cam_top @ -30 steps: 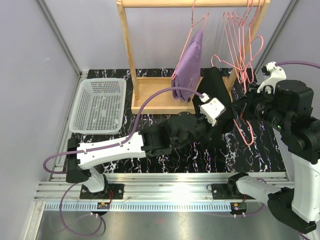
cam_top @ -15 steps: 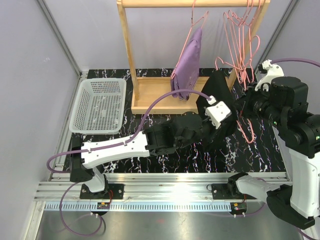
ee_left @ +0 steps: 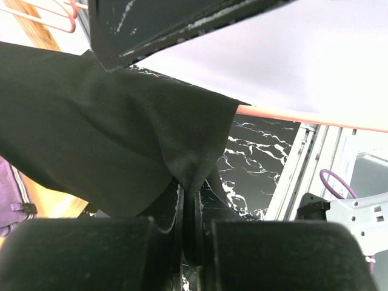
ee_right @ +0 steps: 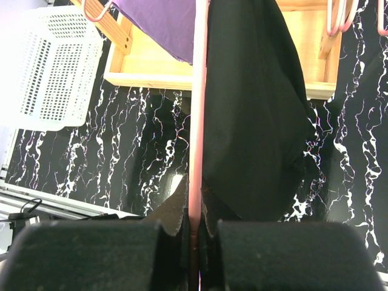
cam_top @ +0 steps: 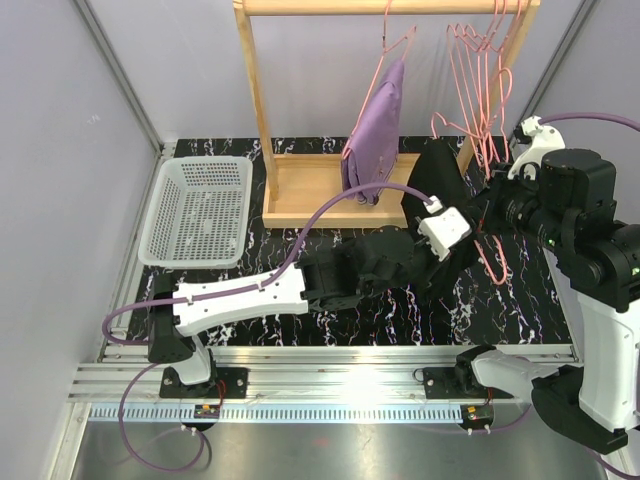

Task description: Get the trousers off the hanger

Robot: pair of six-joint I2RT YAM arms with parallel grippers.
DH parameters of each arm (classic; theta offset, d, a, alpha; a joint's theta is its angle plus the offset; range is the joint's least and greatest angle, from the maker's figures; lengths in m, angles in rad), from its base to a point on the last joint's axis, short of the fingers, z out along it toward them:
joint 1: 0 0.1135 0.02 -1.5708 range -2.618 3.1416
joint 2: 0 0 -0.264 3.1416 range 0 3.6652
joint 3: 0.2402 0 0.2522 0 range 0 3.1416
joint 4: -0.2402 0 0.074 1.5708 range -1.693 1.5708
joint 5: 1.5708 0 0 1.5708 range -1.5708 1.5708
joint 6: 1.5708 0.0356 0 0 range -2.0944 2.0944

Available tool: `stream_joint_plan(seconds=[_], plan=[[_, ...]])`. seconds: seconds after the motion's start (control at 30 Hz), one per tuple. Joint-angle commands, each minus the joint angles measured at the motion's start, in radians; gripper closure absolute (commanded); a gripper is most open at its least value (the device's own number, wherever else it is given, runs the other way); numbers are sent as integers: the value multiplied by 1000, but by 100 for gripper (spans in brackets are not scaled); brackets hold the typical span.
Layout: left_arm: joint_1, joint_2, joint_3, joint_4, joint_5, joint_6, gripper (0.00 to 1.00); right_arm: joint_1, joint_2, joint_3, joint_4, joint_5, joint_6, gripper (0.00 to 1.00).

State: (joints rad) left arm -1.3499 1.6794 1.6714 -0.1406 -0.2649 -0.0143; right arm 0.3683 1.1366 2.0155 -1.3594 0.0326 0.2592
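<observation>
The black trousers (cam_top: 440, 172) hang over a pink hanger (cam_top: 492, 260) in front of the wooden rack. My right gripper (cam_top: 487, 216) is shut on the hanger's bar (ee_right: 196, 91), with the black cloth (ee_right: 254, 109) draped to its right. My left gripper (cam_top: 466, 238) is shut on a pinched fold of the black trousers (ee_left: 91, 121), just below the pink bar (ee_left: 303, 115). In the wrist views, the left gripper (ee_left: 190, 195) and the right gripper (ee_right: 195, 209) both show closed jaws. The lilac trousers (cam_top: 375, 130) hang on another pink hanger on the rack rail.
A white mesh basket (cam_top: 200, 210) stands at the left on the black marbled table. The wooden rack (cam_top: 320, 190) stands at the back. Several empty pink hangers (cam_top: 485, 70) hang at the rail's right end. Grey walls close in both sides.
My left arm has reached further right and down, keeping its hold on the black cloth. The black trousers and held hanger have shifted slightly right. The lilac trousers stay put.
</observation>
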Motion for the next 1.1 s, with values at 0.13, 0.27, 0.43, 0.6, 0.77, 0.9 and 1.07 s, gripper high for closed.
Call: stream_joint_plan(seconds=[0.13, 0.27, 0.43, 0.6, 0.77, 0.9, 1.07], plan=[[-5, -7, 36, 85, -146, -39, 100, 0, -47, -24, 164, -22, 2, 100], [-11, -50, -5, 228, -221, -65, 100, 1, -84, -83, 198, -23, 18, 100], [-11, -118, -59, 378, -238, -70, 100, 1, -127, -159, 229, -22, 32, 100], [-32, -139, -42, 452, -244, 2, 100, 1, -155, -228, 247, -28, 51, 100], [-54, -156, -4, 484, -247, 59, 100, 3, -196, -308, 276, -22, 71, 100], [-55, -164, 37, 496, -252, 106, 100, 1, -219, -376, 292, -25, 84, 100], [-54, -165, 122, 490, -255, 164, 100, 0, -262, -457, 310, -28, 109, 100]])
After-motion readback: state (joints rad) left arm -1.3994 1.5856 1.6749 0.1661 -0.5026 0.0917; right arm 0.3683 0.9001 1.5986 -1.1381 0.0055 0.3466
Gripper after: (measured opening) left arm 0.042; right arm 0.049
